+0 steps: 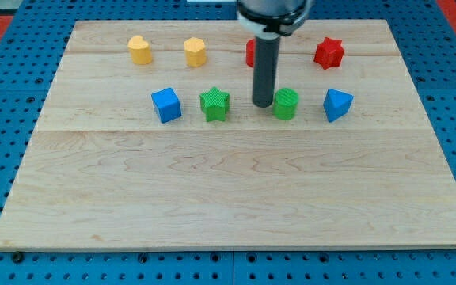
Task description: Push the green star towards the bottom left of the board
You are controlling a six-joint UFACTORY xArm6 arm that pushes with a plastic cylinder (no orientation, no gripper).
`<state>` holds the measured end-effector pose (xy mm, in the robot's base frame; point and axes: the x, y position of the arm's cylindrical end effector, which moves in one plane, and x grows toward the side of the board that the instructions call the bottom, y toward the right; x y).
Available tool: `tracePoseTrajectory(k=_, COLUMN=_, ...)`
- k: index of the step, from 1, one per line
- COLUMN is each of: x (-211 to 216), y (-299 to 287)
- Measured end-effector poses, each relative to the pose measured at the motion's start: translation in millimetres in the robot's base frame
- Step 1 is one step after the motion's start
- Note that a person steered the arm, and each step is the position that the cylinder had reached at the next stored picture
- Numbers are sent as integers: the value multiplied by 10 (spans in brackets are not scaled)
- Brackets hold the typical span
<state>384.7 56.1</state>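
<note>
The green star (pixel 214 104) lies on the wooden board (pixel 228 190) in the upper middle. My tip (pixel 263 105) stands to the star's right, about a block's width away from it. The tip is just left of a round green block (pixel 286 104), close to it or touching it. The rod rises from the tip towards the view's top and partly hides a red block (pixel 250 53) behind it.
A blue cube (pixel 166 104) lies left of the star. A blue block (pixel 337 104) lies at the right of the same row. Two yellow blocks (pixel 139 49) (pixel 195 51) and a red star (pixel 328 53) lie in the upper row.
</note>
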Motion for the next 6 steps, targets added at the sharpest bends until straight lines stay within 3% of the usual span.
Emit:
tracePoseTrajectory(k=3, x=132, y=-1159)
tracePoseTrajectory(k=4, x=577, y=-1398)
tracePoseTrajectory(k=5, x=928, y=-2218)
tracePoseTrajectory(k=6, x=572, y=-2553)
